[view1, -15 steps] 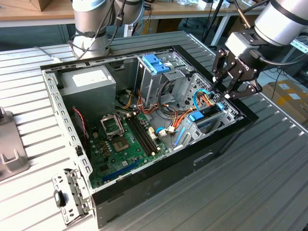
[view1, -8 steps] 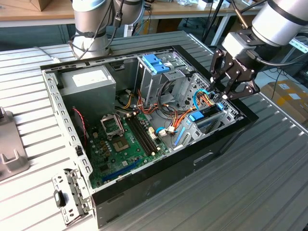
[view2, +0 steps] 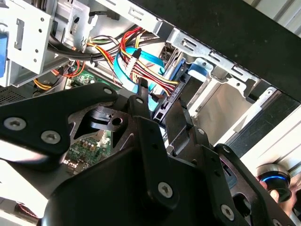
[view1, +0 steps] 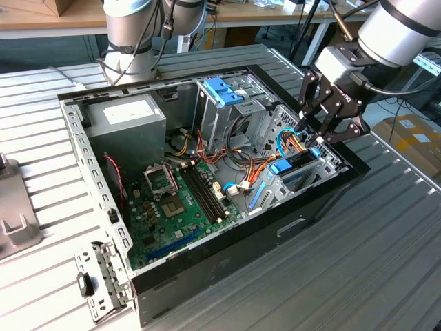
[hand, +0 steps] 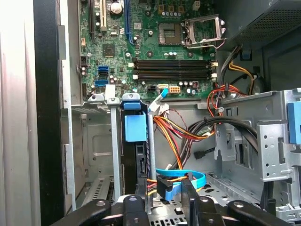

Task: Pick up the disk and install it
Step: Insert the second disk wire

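The disk (view1: pixel 293 176) stands on edge in the drive bay at the case's front corner, on the exterior view's right; its blue rail and tab face up. In the first wrist view the disk (hand: pixel 136 129) sits between metal bay walls, dark body below a blue plate. My gripper (view1: pixel 317 138) hovers just above and behind the bay, open, holding nothing. Its black fingertips (hand: pixel 188 190) straddle the blue flat cable (hand: pixel 181 181) and its black plug, slightly to one side of the disk. In the second wrist view the gripper (view2: pixel 157 101) hangs over the coloured wire bundle (view2: pixel 141 66).
The open computer case (view1: pixel 76 138) lies on a ribbed metal table. Inside are the grey power-supply box (view1: pixel 127 117), an upright cage with a blue top (view1: pixel 224 93), the green motherboard (view1: pixel 176 207) and loose wires (view1: pixel 251 172). A metal bracket (view1: pixel 103 276) lies outside the case.
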`<action>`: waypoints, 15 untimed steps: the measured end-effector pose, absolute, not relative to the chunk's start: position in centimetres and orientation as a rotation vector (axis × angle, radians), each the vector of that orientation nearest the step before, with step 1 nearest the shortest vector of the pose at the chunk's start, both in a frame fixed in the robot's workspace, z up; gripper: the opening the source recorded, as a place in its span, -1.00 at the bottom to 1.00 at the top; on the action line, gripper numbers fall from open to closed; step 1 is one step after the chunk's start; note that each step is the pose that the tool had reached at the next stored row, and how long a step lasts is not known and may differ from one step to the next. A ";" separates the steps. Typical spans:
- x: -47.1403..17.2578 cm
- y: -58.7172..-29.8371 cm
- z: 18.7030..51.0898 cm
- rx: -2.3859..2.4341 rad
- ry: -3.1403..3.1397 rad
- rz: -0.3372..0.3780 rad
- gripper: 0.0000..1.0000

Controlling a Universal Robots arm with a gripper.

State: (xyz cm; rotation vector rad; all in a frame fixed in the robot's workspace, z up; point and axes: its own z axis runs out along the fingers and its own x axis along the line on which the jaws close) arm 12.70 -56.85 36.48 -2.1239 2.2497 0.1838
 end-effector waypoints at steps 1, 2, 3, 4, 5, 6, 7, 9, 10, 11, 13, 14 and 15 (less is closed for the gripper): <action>12.7 -56.8 36.5 -2.124 2.250 0.184 -0.15; 12.7 -56.8 36.5 -2.124 2.250 0.184 -0.15; 12.7 -56.8 36.5 -2.124 2.250 0.184 -0.15; 12.7 -56.8 36.5 -2.124 2.250 0.184 -0.15; 12.7 -56.8 36.5 -2.124 2.250 0.184 -0.32; 12.7 -56.8 36.5 -2.124 2.250 0.184 -0.32; 12.7 -56.8 36.5 -2.124 2.250 0.184 -0.45; 12.7 -56.8 36.5 -2.124 2.250 0.184 -0.67; 12.7 -56.8 36.5 -2.124 2.250 0.184 -0.67; 12.7 -56.8 36.5 -2.124 2.250 0.184 -0.67; 12.7 -56.8 36.5 -2.124 2.250 0.184 -0.67; 12.7 -56.8 36.5 -2.124 2.250 0.184 -0.67; 12.7 -56.8 36.5 -2.124 2.250 0.184 -0.67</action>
